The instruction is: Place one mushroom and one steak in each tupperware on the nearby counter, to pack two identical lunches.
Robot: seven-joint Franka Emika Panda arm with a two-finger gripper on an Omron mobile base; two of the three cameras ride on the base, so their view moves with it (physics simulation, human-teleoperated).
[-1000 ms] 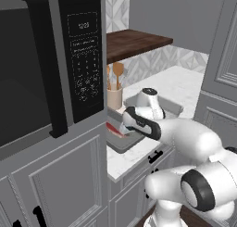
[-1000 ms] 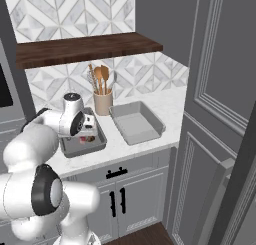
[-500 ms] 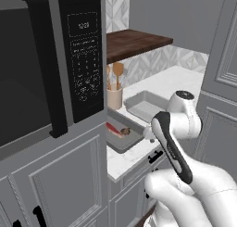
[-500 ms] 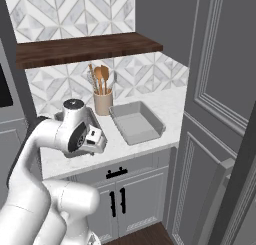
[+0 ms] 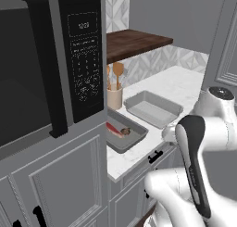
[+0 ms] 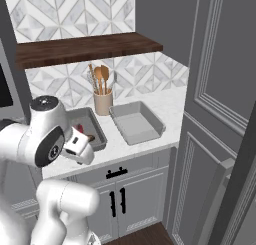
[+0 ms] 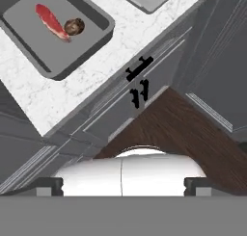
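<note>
Lying together in the left tray (image 7: 91, 35) on the counter (image 7: 120, 42) are being seen a steak (image 7: 49, 21) and mushroom (image 7: 74, 26); the right tray (image 5: 152, 109) is bare. The hand's (image 7: 123, 183) grip is empty.

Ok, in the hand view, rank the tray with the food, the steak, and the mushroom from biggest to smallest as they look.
1. The tupperware, by far the largest, though the picture's edge cuts it off.
2. The steak, a long red strip lying in that tray.
3. The mushroom, a small brown lump touching the steak's end, clearly the smallest.
</note>
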